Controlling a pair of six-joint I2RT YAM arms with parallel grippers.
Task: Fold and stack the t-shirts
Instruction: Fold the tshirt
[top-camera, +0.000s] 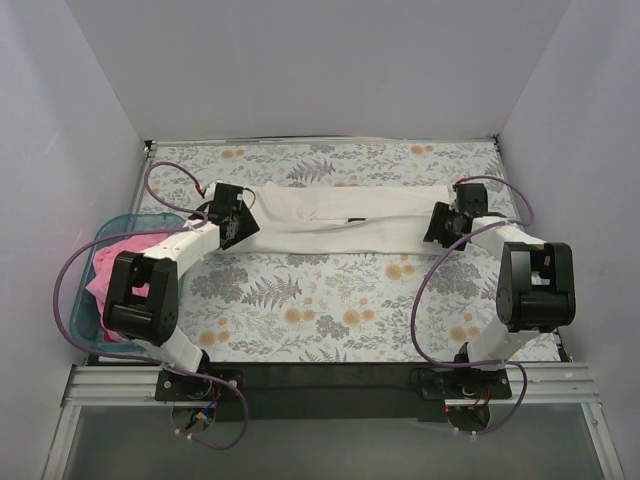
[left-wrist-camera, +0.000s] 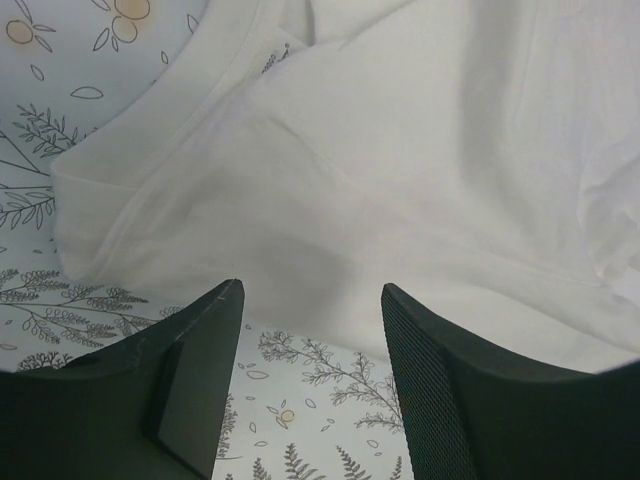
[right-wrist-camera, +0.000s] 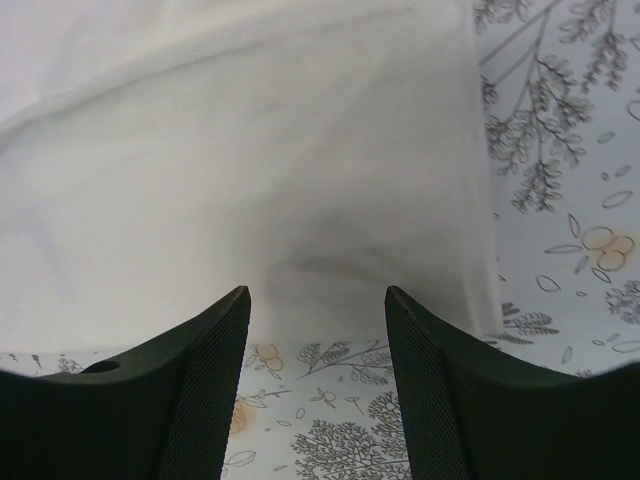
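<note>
From above, both arms reach forward over the table. The left end effector is at one end of the long white t-shirt, the right end effector at the other. The pink t-shirt sits half-hidden in the basket.

Left wrist: fingers spread, nothing between, the collar just ahead.

Right wrist: likewise parted and empty, the shirt's edge ahead.

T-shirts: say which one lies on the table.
The white fabric t-shirt, spread across the table; the pink fabric t-shirt sits bunched in the teal plastic basket.

The t-shirt lies across the table, basket off its left edge.
</note>
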